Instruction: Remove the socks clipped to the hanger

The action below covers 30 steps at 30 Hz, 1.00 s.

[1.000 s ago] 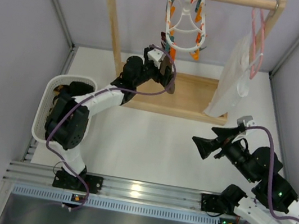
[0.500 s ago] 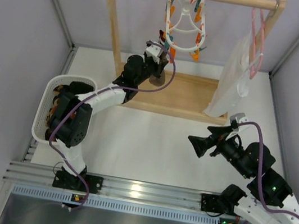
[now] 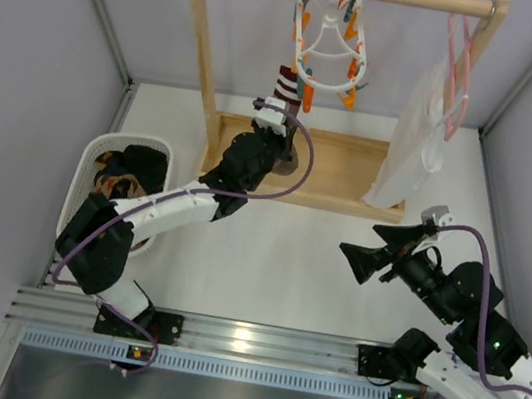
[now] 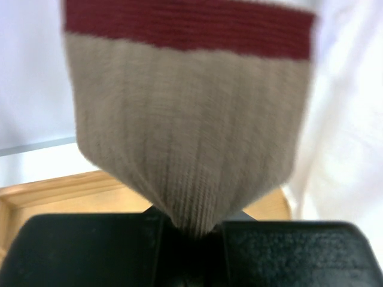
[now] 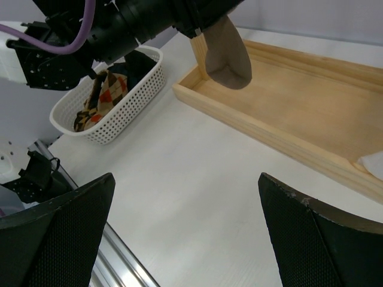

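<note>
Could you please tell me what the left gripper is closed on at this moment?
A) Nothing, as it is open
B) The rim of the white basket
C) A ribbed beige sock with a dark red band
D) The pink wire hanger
C: in the left wrist view the left gripper is pinched shut on the ribbed beige sock, and the sock's dark red band shows above.

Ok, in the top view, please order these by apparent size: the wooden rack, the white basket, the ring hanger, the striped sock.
1. The wooden rack, clearly largest.
2 and 3. The white basket and the ring hanger look alike; the hanger hangs nearer the camera, so I do not rank them.
4. The striped sock, smallest.
</note>
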{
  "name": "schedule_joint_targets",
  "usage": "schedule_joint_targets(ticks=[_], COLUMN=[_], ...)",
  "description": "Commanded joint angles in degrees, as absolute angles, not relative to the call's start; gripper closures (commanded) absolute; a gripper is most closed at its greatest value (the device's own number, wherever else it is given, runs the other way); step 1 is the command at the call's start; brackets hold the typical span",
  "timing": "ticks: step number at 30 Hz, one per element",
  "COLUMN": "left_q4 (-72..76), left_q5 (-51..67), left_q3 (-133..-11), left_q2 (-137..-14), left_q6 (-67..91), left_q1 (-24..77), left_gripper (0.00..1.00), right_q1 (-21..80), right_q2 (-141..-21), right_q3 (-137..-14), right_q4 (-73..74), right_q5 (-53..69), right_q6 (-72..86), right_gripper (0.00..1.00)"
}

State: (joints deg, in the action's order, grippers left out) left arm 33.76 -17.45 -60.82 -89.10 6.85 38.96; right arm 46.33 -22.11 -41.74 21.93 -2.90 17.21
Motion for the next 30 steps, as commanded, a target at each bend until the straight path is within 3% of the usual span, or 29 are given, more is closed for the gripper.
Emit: schedule_joint_targets(ticks=[1,7,15,24,30], left_q4=[37.7,37.5,36.9,36.1,36.2], left_q5=[-23.6,-31.7,-43.8,-54.9,-56.9], left_q3=[-60.1,-64.7,-83.2,-104.3,-115.2], left_q2=[-87.4,-90.9,-106.2,-123.6,-132.4], left_q6=[5.9,-2.0,-16.3,-32.0,-41.3], left_q1=[43.7,53.0,62.8,64.5,64.7], left_gripper=[1.00,1.00,1.00,1.00,1.00], right_q1=[46.0,46.0,46.0,46.0,46.0], right_q2=[-20.2,-19.2,-23.8,-40.1,-59.1], right_q3=[-45.4,-50.9,-64.8,-81.3,-96.0], right_q4=[21.5,25.6,30.0,32.9,38.8], right_q5=[-4.2,-10.6,-17.3,-23.1,-27.3], right_q6=[18.5,18.2,15.5,9.6,4.7], right_gripper=[0.01,0.01,0.00,0.00,0.03])
